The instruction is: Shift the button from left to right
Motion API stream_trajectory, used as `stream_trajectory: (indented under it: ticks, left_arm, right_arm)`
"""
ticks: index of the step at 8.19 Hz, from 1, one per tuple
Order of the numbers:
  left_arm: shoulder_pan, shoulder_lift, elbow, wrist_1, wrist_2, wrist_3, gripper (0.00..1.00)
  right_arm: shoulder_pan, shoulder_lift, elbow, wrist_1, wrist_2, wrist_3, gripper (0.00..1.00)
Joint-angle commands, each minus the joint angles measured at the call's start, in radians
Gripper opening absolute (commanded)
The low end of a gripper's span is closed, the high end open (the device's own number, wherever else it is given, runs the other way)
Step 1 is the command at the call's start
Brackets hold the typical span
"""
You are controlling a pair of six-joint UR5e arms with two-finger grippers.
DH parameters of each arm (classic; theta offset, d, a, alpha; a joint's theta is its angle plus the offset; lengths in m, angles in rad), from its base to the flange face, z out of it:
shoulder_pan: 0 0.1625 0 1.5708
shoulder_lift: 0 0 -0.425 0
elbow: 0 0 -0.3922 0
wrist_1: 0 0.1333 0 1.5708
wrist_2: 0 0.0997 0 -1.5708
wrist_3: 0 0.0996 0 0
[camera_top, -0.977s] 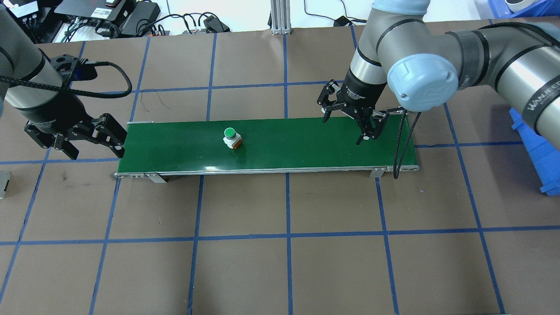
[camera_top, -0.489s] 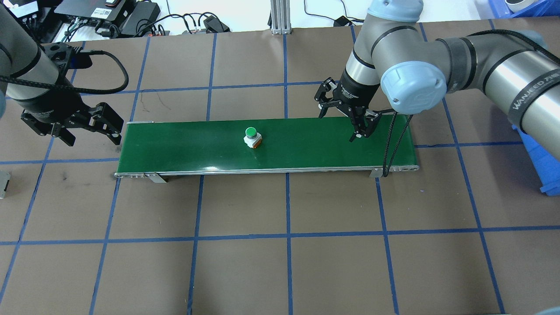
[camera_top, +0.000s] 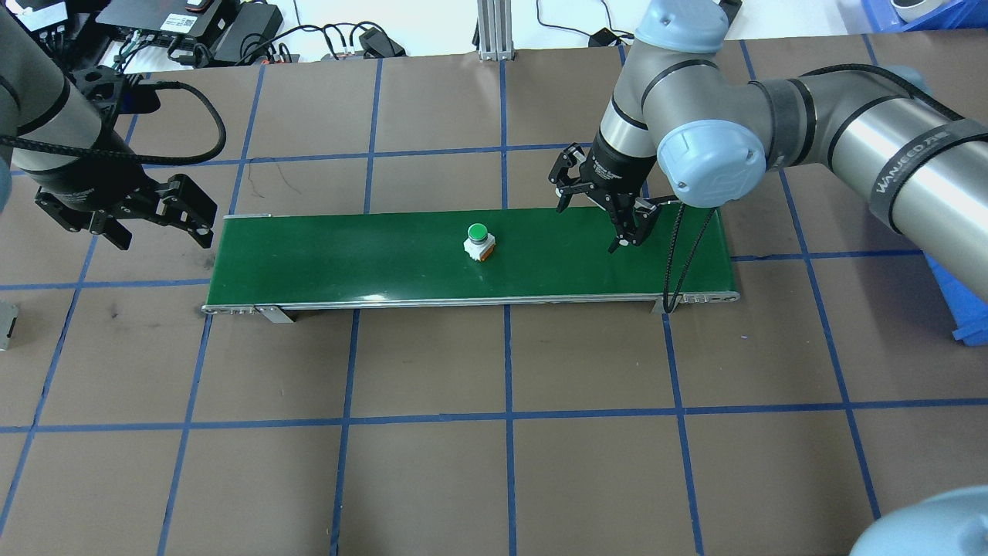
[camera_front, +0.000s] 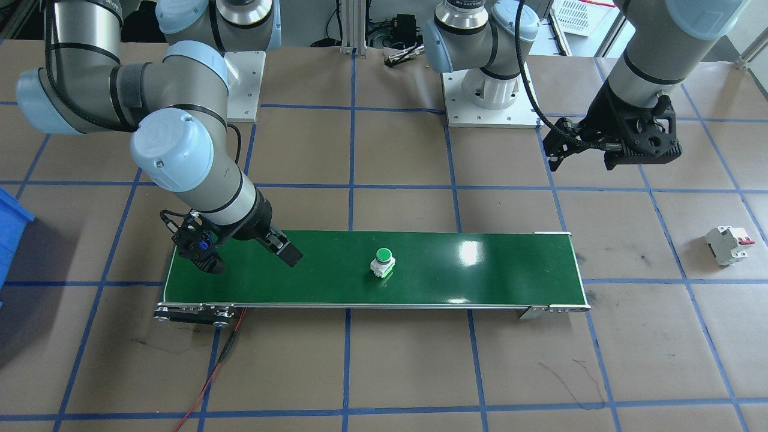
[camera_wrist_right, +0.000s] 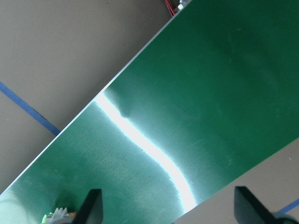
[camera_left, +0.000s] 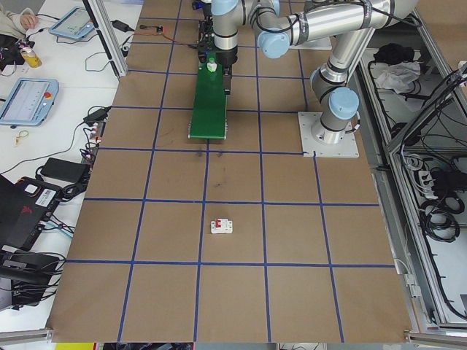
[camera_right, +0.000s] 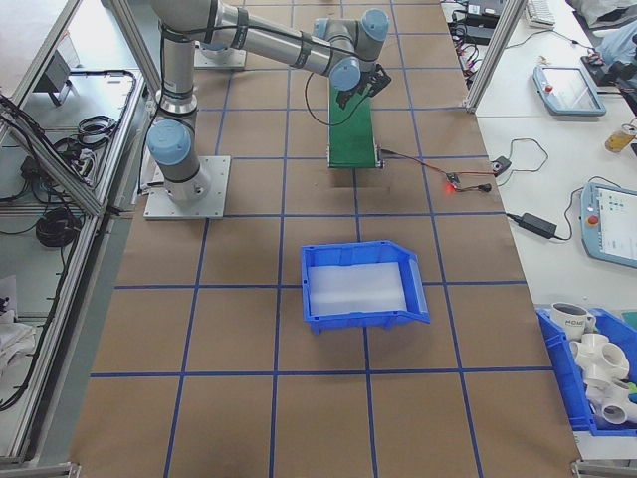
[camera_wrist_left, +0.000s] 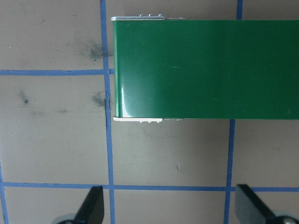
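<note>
Brown papered table (camera_top: 432,479) gridded in blue tape, green conveyor belt (camera_top: 340,262) laid across. Button (camera_top: 479,242) upright on belt, roughly mid-length, green cap up, touched by neither gripper. Right gripper (camera_top: 598,218) poised low over belt toward its right end, jaws spread wide, probably stationed to catch button as belt carries it over. Left gripper (camera_top: 147,212) off belt's left end, jaws apart, empty, likely parked clear. White circuit breaker (camera_front: 728,245) well away from belt, irrelevant.

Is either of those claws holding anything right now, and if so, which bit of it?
Nothing is held. The left gripper and the right gripper are both open and empty. The button stands by itself on the green belt, untouched.
</note>
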Motion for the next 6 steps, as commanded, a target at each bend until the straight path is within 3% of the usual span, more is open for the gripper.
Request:
stream_trajectory:
  ticks: [1, 6]
  left_arm:
    - [-0.002, -0.003, 0.001, 0.003, -0.001, -0.003, 1.00]
    - [-0.002, -0.005, -0.001, 0.005, -0.007, -0.005, 1.00]
  right_arm:
    - [0.005, 0.035, 0.001, -0.002, 0.067, 0.010, 0.99]
    - [0.005, 0.061, 0.001, -0.022, 0.067, -0.001, 0.98]
